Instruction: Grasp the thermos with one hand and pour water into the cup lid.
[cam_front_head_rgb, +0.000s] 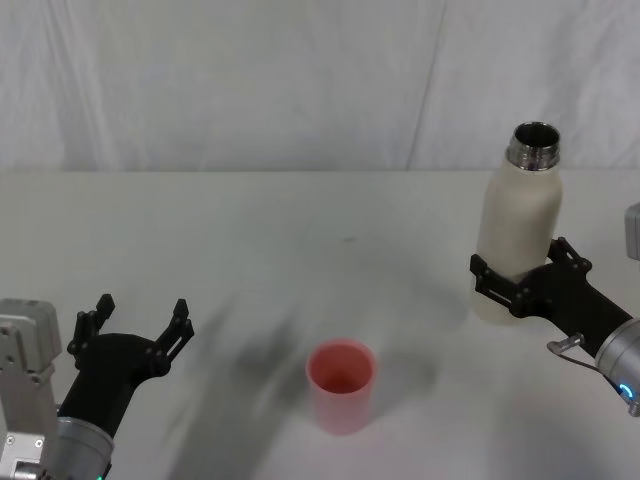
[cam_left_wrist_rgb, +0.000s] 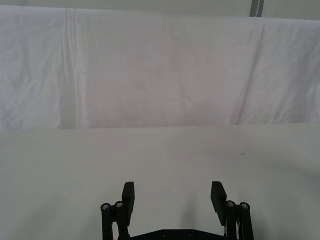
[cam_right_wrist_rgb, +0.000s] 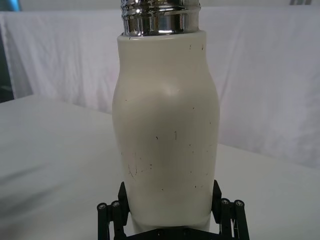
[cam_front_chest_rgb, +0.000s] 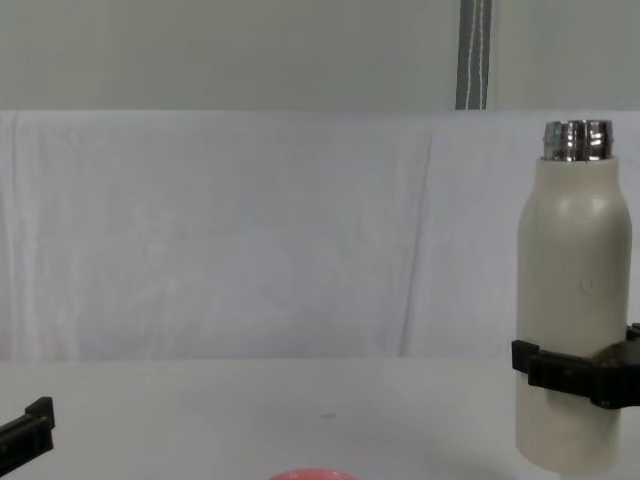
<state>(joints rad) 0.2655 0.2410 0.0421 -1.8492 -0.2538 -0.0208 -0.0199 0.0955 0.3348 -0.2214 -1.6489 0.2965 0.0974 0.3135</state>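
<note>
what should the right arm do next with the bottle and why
Probably lift the thermos and carry it toward the cup lid. The right gripper is closed around its lower body, it stands upright with its neck open, and the lid sits apart. The left gripper idles open.

A white bench (cam_front_head_rgb: 250, 250) spreads wide, evenly lit with soft shadows. Behind it at 12 o'clock hangs a creased white cloth backdrop (cam_front_chest_rgb: 250, 230), a pale wall (cam_front_chest_rgb: 250, 50) above, bearing a grey vertical strip (cam_front_chest_rgb: 475, 55).
</note>
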